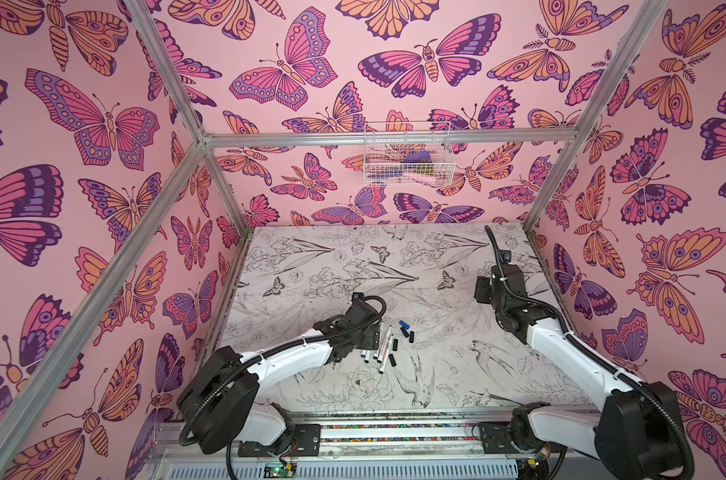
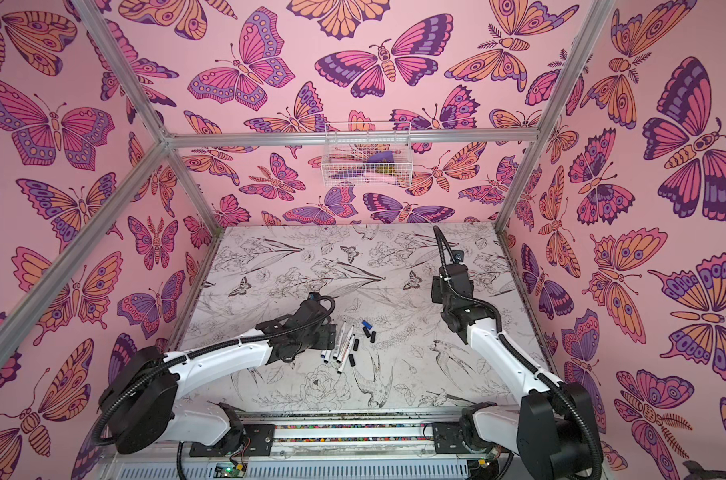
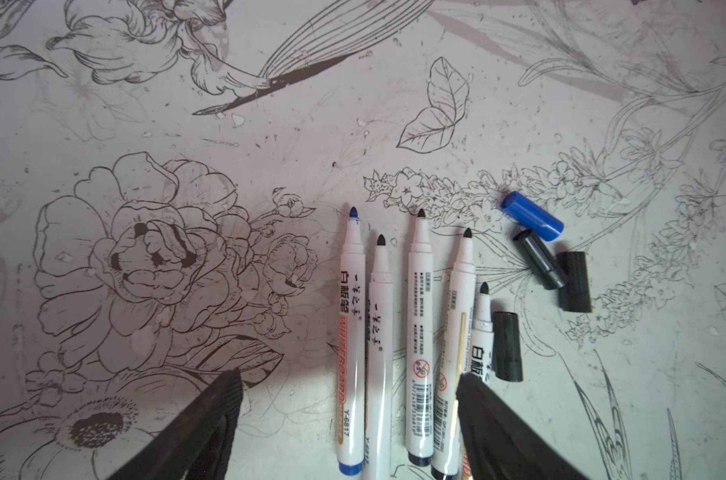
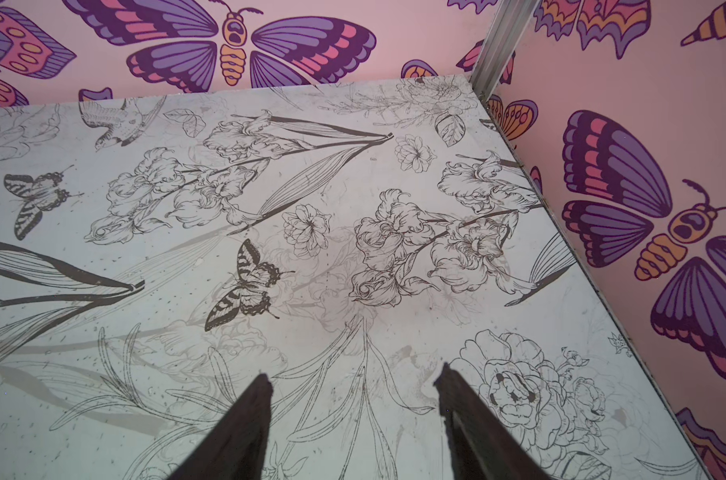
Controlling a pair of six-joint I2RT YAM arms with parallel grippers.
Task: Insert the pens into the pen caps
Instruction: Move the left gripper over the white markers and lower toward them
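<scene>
Left gripper [image 3: 348,376], jaws spread, straddles the pens [image 3: 419,332]; pen caps [image 3: 573,286] lie just beside; right gripper [image 4: 354,372] hangs spread over the table [image 4: 186,249].

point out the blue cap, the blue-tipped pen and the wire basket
blue cap [image 3: 532,216], left wrist view, middle of its side
blue-tipped pen [image 3: 351,316], left wrist view, printed barrel
wire basket [image 1: 407,174], in a top view, front mesh

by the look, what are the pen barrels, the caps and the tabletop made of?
Pen barrels: probably smooth glossy white plastic, given the printed text and soft highlights. Blue cap and black caps: moulded plastic by the look, with a semi-gloss sheen along the sides. Tabletop: matte printed sheet with a floral line drawing, speckled and scuffed; the base material can't be told.
</scene>
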